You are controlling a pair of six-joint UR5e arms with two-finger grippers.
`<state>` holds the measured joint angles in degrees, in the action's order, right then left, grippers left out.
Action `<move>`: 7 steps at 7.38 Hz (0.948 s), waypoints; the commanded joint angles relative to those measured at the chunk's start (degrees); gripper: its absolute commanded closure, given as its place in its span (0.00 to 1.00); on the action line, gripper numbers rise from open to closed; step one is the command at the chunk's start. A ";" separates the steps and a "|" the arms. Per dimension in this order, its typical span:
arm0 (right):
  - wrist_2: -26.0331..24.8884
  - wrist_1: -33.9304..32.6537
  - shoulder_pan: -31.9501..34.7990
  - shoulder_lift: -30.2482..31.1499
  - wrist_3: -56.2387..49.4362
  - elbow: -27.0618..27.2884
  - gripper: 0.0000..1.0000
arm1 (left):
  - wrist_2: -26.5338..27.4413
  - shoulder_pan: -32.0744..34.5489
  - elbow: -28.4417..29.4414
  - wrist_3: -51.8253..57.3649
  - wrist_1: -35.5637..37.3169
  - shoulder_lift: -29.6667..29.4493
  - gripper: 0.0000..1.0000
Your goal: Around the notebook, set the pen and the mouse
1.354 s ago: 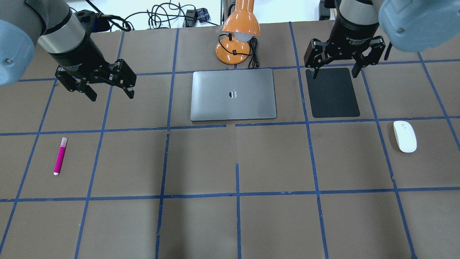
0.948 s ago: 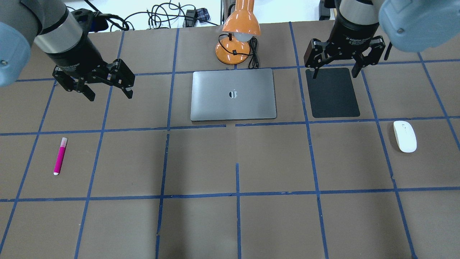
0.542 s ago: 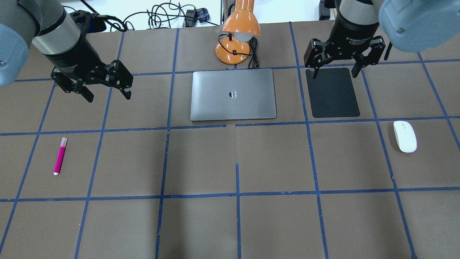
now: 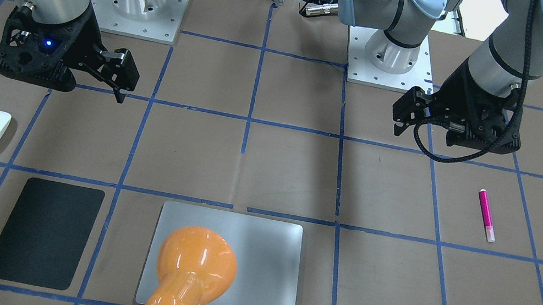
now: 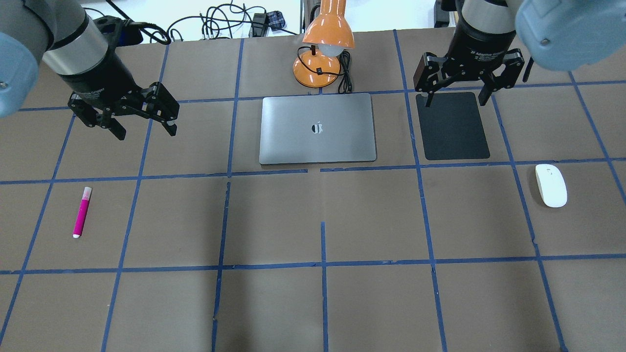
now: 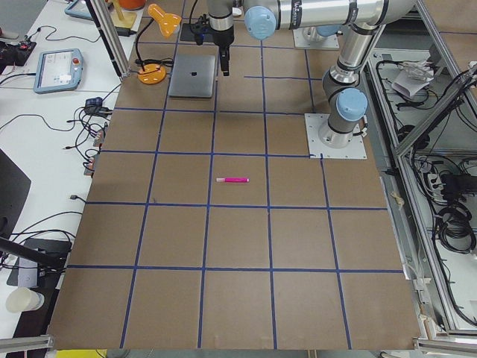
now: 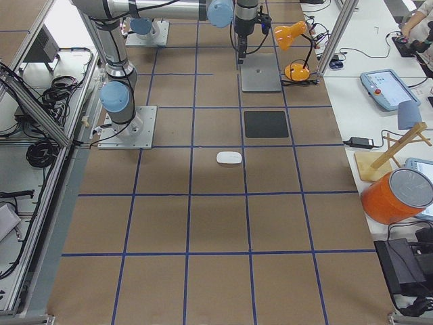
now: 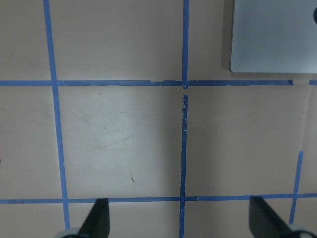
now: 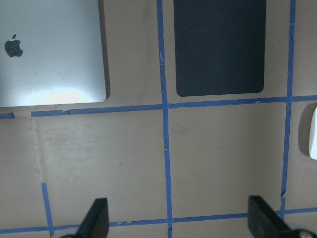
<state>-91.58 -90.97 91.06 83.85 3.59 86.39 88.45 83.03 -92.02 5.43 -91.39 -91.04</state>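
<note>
The magenta pen (image 5: 82, 212) lies flat on the table's left side, toward the front and well away from the notebook. The white mouse (image 5: 551, 185) rests on the right side, just in front of and to the right of a black mat. Between them, toward the back, lies the silver notebook (image 5: 318, 128), closed. My left gripper (image 5: 145, 132) hangs open above the table, left of the notebook and behind the pen. My right gripper (image 5: 456, 101) hangs open over the mat's far edge. Neither holds anything. The right wrist view catches the mouse's edge (image 9: 313, 139).
A black mat (image 5: 456, 127) lies right of the notebook. An orange desk lamp (image 5: 325, 39) with its cord stands just behind the notebook, and its shade leans over the notebook. Blue tape lines grid the brown table. Cables lie beyond the far edge.
My left gripper has drifted a little to the left, still open. The right gripper, pen, mouse and notebook have not moved.
</note>
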 commanded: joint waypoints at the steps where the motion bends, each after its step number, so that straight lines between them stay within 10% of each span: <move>1: 0.00 0.00 0.00 0.00 -0.07 0.00 0.00 | 0.31 -3.47 0.08 0.02 -0.28 0.07 0.00; 7: -0.09 0.00 -0.09 -0.35 -0.33 0.09 0.00 | 1.19 -21.64 0.00 12.12 0.51 -3.69 0.00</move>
<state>-91.61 -90.97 91.03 83.58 3.40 86.41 89.19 66.14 -92.03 13.46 -91.10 -93.46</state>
